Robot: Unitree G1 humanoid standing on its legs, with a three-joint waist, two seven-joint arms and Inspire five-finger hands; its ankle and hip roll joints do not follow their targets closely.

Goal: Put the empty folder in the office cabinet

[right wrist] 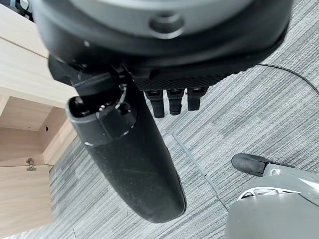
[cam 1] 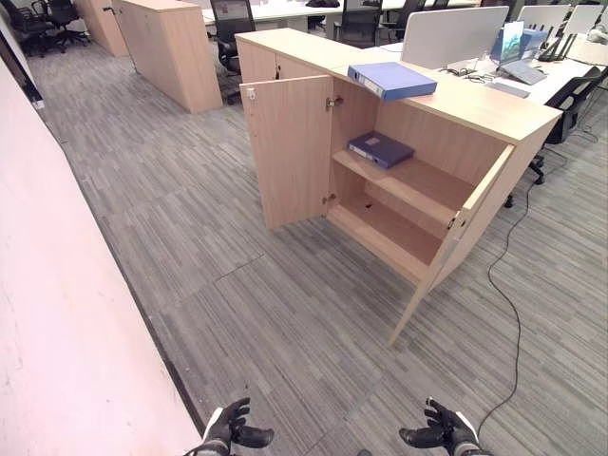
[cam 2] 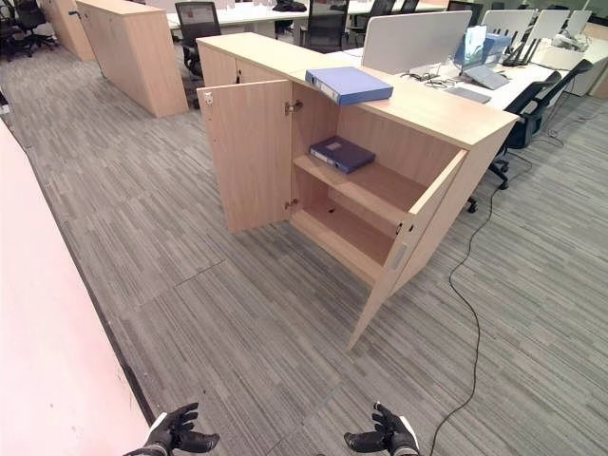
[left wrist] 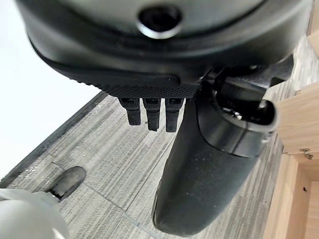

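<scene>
A light wooden office cabinet stands ahead with both doors swung open, the left door and the right door. On its top lies a light blue folder. A darker blue folder lies flat on the upper shelf inside; the lower shelf is bare. My left hand and right hand hang low over the grey carpet, well short of the cabinet. Both are open and hold nothing, as the left wrist view of the left hand and the right wrist view of the right hand show.
A white wall panel runs along my left. A second wooden cabinet stands at the back left. Behind the open cabinet are desks with a white screen, a laptop and office chairs. Carpet lies between me and the cabinet.
</scene>
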